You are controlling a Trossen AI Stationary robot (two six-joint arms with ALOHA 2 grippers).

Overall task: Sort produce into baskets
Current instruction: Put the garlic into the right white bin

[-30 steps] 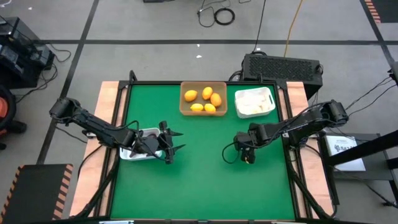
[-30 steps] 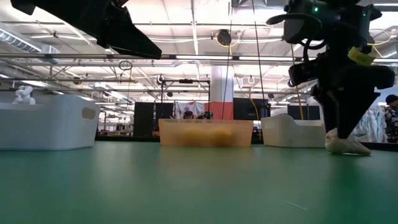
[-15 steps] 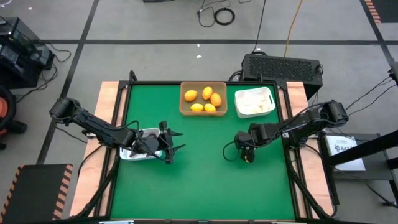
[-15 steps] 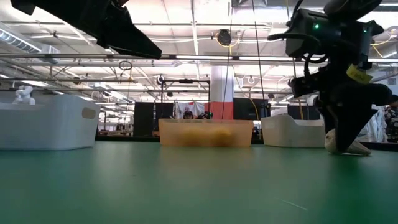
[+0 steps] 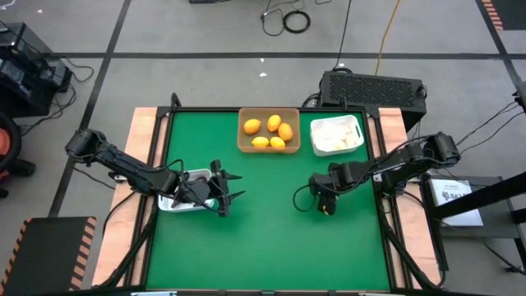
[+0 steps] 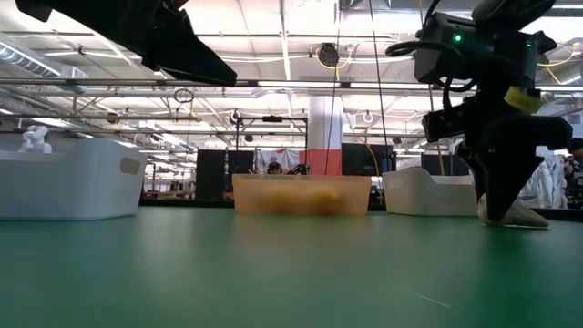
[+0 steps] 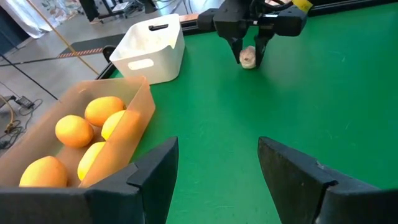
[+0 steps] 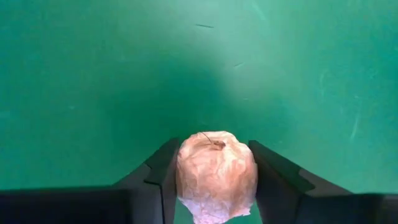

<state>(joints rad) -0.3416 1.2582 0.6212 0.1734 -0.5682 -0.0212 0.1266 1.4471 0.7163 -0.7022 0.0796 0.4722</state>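
The right gripper point(image 8: 214, 180) has settled lower and clamps a garlic bulb point(image 8: 216, 175) on the green surface point(image 5: 263, 238), below the white basket point(image 5: 335, 135); lift comes next. Left gripper point(image 7: 217, 171) waits, released.

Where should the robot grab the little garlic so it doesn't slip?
Probably across its round belly, coming straight down from above. The garlic bulb sits on the green table on its side, bulging widest at the middle, and the right gripper already has a finger on each side there.

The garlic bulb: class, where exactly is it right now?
The garlic bulb sits on the green table, right of centre in the high view, between the right gripper's fingers, in front of the white basket.
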